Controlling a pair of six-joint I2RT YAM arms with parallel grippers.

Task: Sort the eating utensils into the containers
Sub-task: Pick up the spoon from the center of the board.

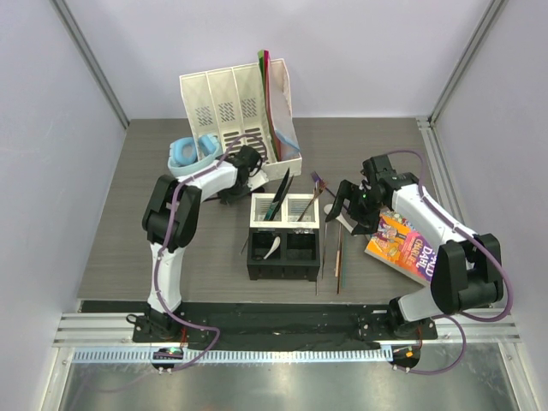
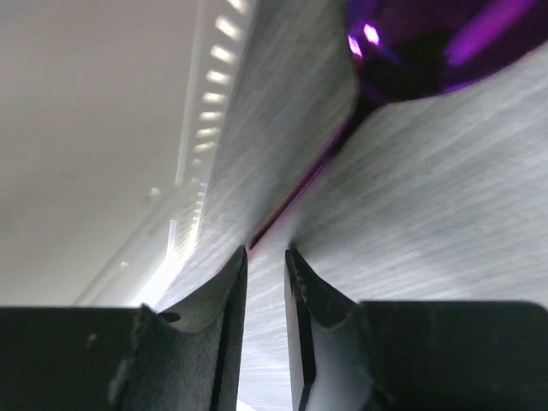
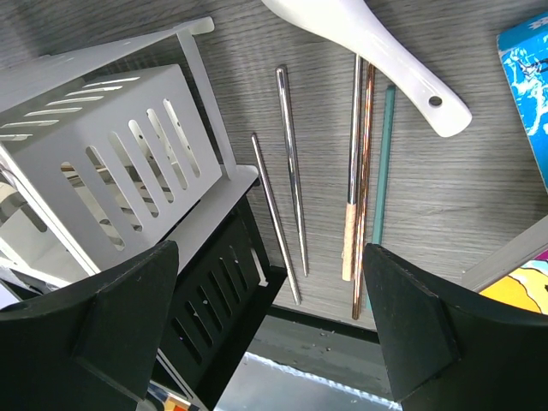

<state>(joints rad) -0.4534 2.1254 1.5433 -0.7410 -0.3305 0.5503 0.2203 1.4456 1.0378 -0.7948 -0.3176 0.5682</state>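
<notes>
The caddy (image 1: 285,272) stands mid-table, with its two white cells on the far side and its two black ones nearer the arms. Black pieces (image 1: 281,193) stick up out of the far-left white cell, leaning away and to the right.

The chopsticks (image 3: 291,171) lie flat on the table (image 1: 137,240), just beside the caddy's right wall. Their long axes run near-to-far, roughly parallel to that wall and to one another. Two metal ones are closest to the caddy, then brownish ones, and a teal stick is outermost. A soup spoon (image 3: 368,43) lies slantwise over their far ends, with its bowl toward the caddy and its holed handle toward the book (image 3: 527,60). The book hems the sticks in on the outer side, leaving only a narrow strip of table between.

The right gripper (image 3: 270,257) hangs over the sticks with its fingers spread wide and nothing between them. One finger is above the caddy's corner and the other above that narrow strip.

The left gripper (image 2: 265,257) is low at the table behind the caddy, close under the organiser (image 1: 240,107), with the headphones (image 1: 193,152) to its left. A purple spoon (image 2: 428,43) lies there with its handle pointing straight at the fingertips and its bowl away from them. The fingers are drawn almost together with a slim gap, and the handle's end sits right at their tips. I can't tell whether it is pinched. Bare tabletop shows left of the caddy.
</notes>
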